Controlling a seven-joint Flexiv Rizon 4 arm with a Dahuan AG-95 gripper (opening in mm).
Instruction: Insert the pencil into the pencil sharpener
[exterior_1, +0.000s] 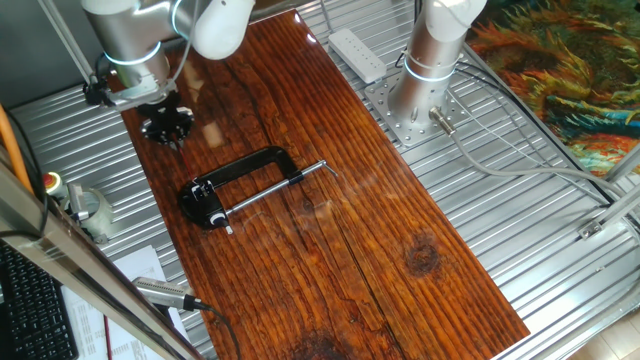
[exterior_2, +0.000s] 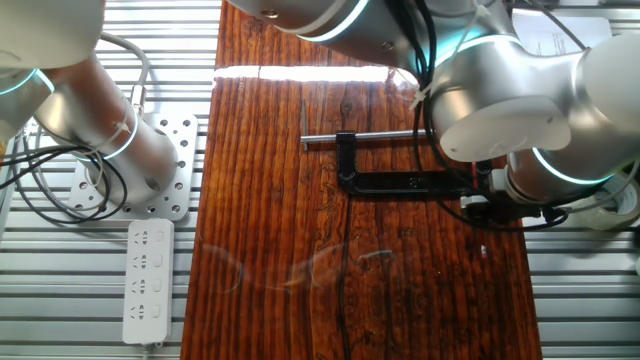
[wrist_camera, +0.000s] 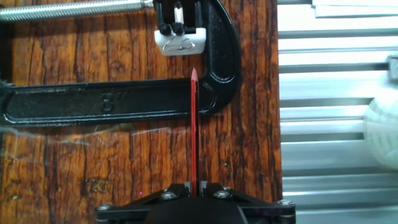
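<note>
In the hand view my gripper (wrist_camera: 194, 188) is shut on the thin red pencil (wrist_camera: 193, 130), which runs straight away from the fingers. Its tip ends just short of a small white pencil sharpener (wrist_camera: 180, 42) fixed at the black C-clamp (wrist_camera: 106, 102), and lies over the clamp's frame. The clamp's silver screw rod (wrist_camera: 74, 9) runs along the top. In one fixed view the gripper (exterior_1: 168, 128) hangs over the wooden board behind the clamp (exterior_1: 250, 165); the pencil is just a thin red line there. In the other fixed view the arm hides the gripper beside the clamp (exterior_2: 400, 184).
The wooden board (exterior_1: 380, 230) lies on a ribbed metal table. A second arm's base (exterior_1: 420, 90) and a white power strip (exterior_1: 357, 52) stand at the back. A white rounded object (wrist_camera: 382, 124) sits off the board's edge, right of the clamp.
</note>
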